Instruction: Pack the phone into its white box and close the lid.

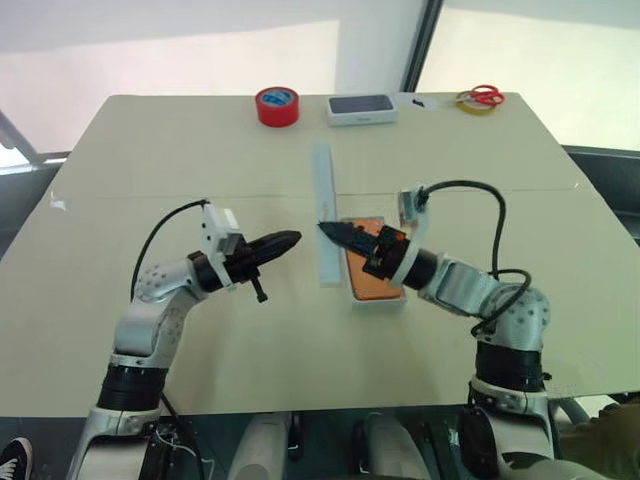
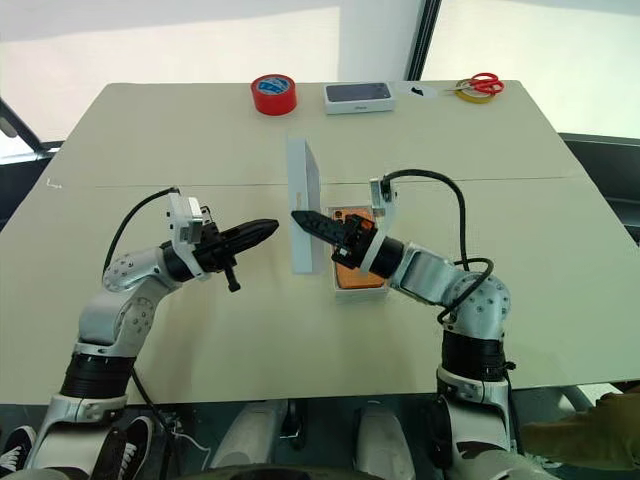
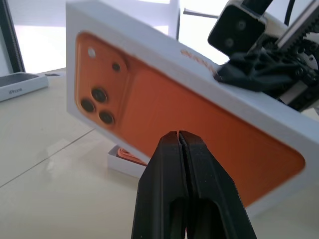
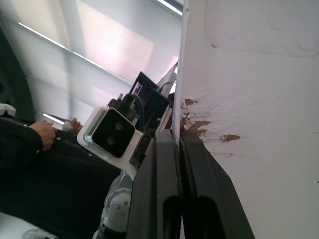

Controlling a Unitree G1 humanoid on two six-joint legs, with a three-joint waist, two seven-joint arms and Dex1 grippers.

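The orange phone (image 1: 374,283) lies in the white box (image 1: 354,295) at the table's middle. Just left of the box the lid (image 2: 303,205) stands on edge, its orange printed face (image 3: 189,124) turned to my left gripper and its plain white inside (image 4: 259,74) facing the right one. My right gripper (image 2: 297,216) reaches over the box and is shut on the lid's thin wall. Shut on nothing, my left gripper (image 2: 268,229) points at the lid's printed face from a short gap away. Under the lid, a corner of the white box (image 3: 119,163) shows.
At the table's far edge sit a red tape roll (image 1: 277,106), a white box with a dark phone picture (image 1: 361,108), and red scissors (image 1: 486,95) on a yellow tape roll (image 1: 475,104). A person's hand (image 4: 45,132) shows beside the table.
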